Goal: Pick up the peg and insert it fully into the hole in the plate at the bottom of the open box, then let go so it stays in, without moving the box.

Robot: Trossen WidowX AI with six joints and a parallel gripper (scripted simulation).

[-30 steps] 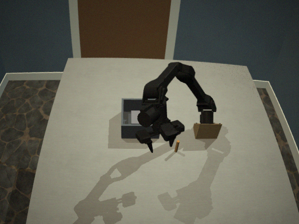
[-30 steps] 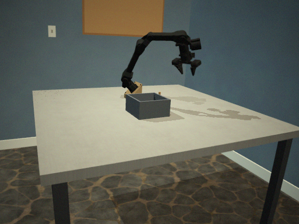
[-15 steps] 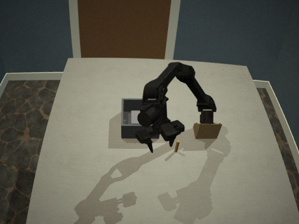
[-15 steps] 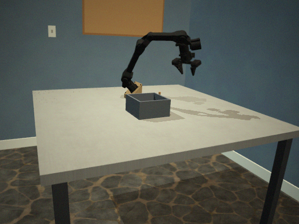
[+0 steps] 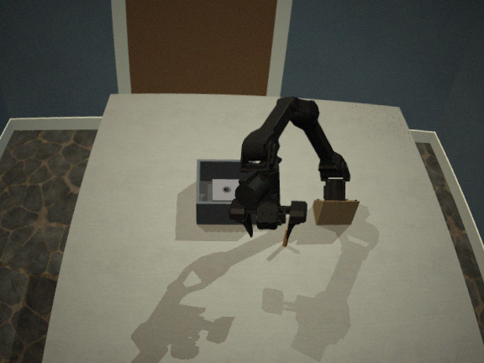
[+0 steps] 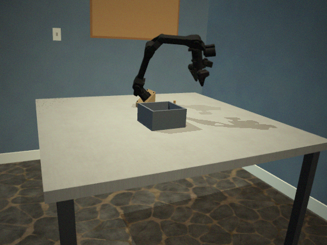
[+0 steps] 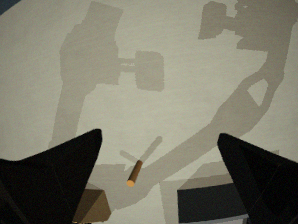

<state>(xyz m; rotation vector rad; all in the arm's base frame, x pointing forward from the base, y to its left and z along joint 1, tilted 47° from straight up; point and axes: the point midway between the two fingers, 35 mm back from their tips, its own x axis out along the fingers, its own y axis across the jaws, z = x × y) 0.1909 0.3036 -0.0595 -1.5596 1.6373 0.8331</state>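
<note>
The peg (image 5: 286,238) (image 6: 175,101) (image 7: 135,172), a small tan-brown cylinder, stands on the table just right of the box, between it and the arm's base. The open dark grey box (image 5: 207,218) (image 6: 162,119) (image 7: 205,207) holds a light plate (image 5: 217,190) with a round hole (image 5: 226,189) at its bottom. My gripper (image 5: 270,228) (image 6: 199,80) (image 7: 162,137) is open and empty. It hangs high above the table, over the spot beside the box where the peg stands. In the wrist view the peg lies between the two fingers, far below them.
The arm's tan wooden base block (image 5: 336,212) (image 6: 150,94) (image 7: 93,205) stands on the table to the right of the peg. The arm casts long shadows toward the table's front. The table edges are far from the box.
</note>
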